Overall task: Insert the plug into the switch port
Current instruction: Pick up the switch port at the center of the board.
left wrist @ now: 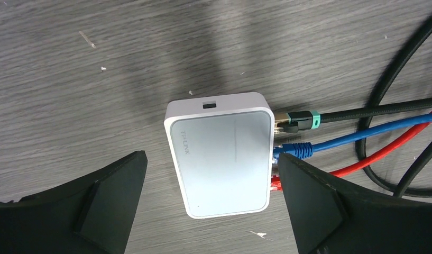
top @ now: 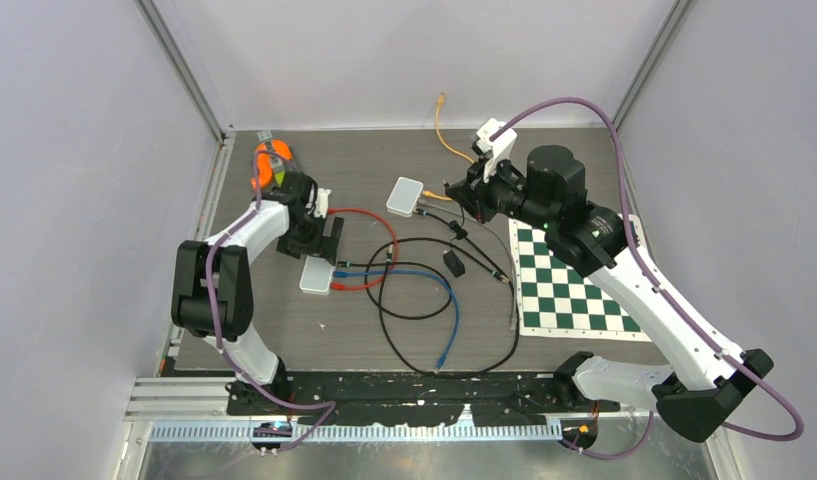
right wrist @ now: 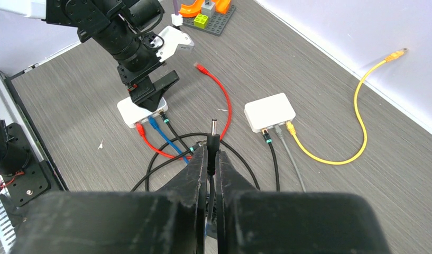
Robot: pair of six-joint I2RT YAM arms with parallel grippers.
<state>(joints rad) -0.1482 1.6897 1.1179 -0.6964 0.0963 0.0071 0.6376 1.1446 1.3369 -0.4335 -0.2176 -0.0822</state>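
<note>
The right gripper (right wrist: 211,152) has its jaws clenched on the plug (right wrist: 213,138), a black barrel plug with a bare metal tip that sticks out past the fingertips. In the top view this gripper sits just right of the right switch (top: 405,196), and the plug touches neither switch. In the right wrist view its tip points at the table (top: 584,160) between the two switches.

The left gripper (left wrist: 212,155) hovers over the left switch (top: 316,277) with its jaws released. One finger stands on either side of the white box and neither touches it. This switch lies flat, left of and nearer than the right one. Its far side has a small square port (left wrist: 208,105) with nothing in it. Three cables are plugged into its right side: a black cable (left wrist: 372,112) with a green collar, a blue cable (left wrist: 361,135) and a red cable (left wrist: 383,151). The red one loops far and ends loose on the table, and the blue one runs near and also ends loose.

The right switch carries a second black lead (right wrist: 273,159), a grey lead (right wrist: 290,159) and a yellow cable (top: 446,130) that runs to the far wall. A checkered mat (top: 569,290) lies at the right, and a block toy (top: 271,160) sits in the far left corner.
</note>
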